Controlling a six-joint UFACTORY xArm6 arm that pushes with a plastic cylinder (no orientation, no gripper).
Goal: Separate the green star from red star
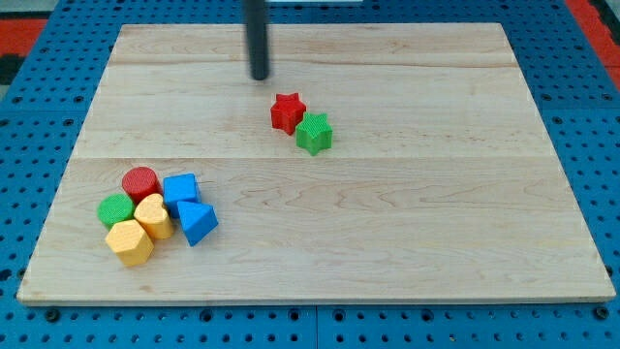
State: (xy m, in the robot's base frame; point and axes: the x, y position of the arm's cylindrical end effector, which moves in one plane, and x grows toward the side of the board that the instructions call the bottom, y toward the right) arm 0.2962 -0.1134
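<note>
The red star (287, 111) and the green star (314, 133) lie touching each other near the middle of the wooden board (387, 223), the green one to the lower right of the red one. My tip (260, 77) is at the end of the dark rod, up and to the left of the red star, apart from it by a small gap.
A cluster of blocks sits at the lower left: a red cylinder (140, 181), a green cylinder (115, 209), a yellow heart (153, 214), a yellow hexagon (130, 242), a blue cube (180, 188) and a blue triangle (198, 222). A blue pegboard surrounds the board.
</note>
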